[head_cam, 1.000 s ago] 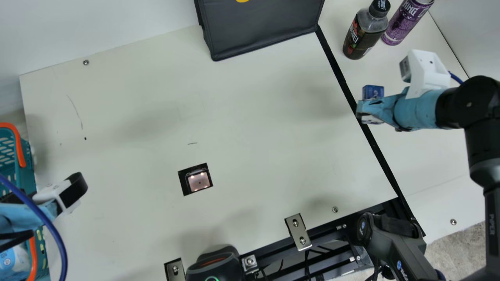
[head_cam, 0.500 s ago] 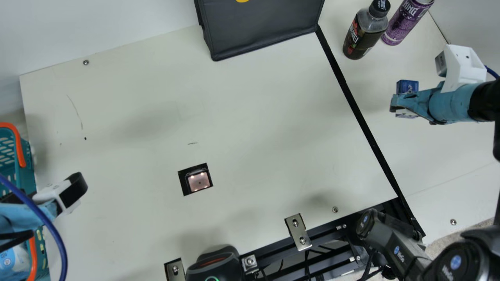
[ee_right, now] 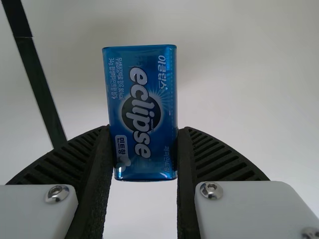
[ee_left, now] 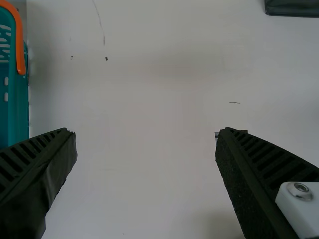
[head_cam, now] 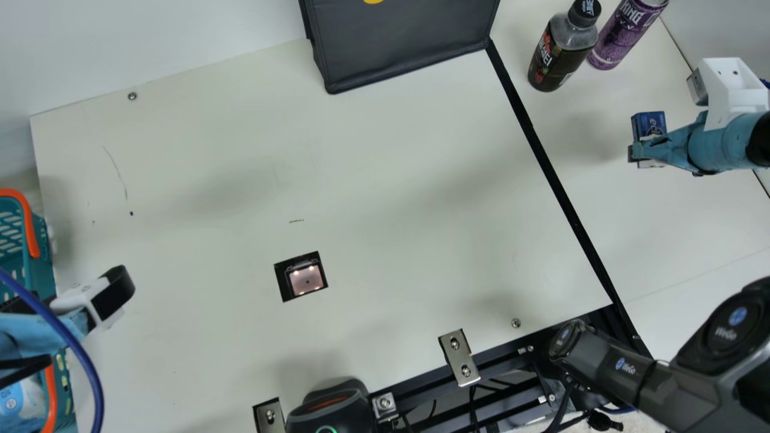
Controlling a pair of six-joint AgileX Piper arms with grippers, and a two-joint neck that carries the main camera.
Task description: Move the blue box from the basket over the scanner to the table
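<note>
Black device [head_cam: 328,415] with a green ring sat nearest, short of the scanner [head_cam: 307,279]; a metal bracket [head_cam: 459,358] also lay on the near side, right of the scanner. Scanner itself was set in the cream table [head_cam: 391,174], its small face lit. Left gripper [head_cam: 93,304] hung well left of the scanner, beside and partly over the teal basket [head_cam: 42,270]; left wrist view showed its fingers spread wide, table between them. Basket stood at far left from the scanner, orange handles [head_cam: 28,222] on it, a white-and-blue item [head_cam: 24,400] inside, too cut off to name. Farther out, well right of the scanner and past the black strip [head_cam: 571,210], the right gripper [head_cam: 636,152] had the blue box [head_cam: 649,123] pinched between both fingers, one each side; right wrist view showed much of the box beyond the tips. Beyond and right of the scanner stood a dark bottle [head_cam: 559,57], a purple can [head_cam: 625,30] just beside it. A black bag [head_cam: 403,39] stood past the scanner, at the table's far edge.
</note>
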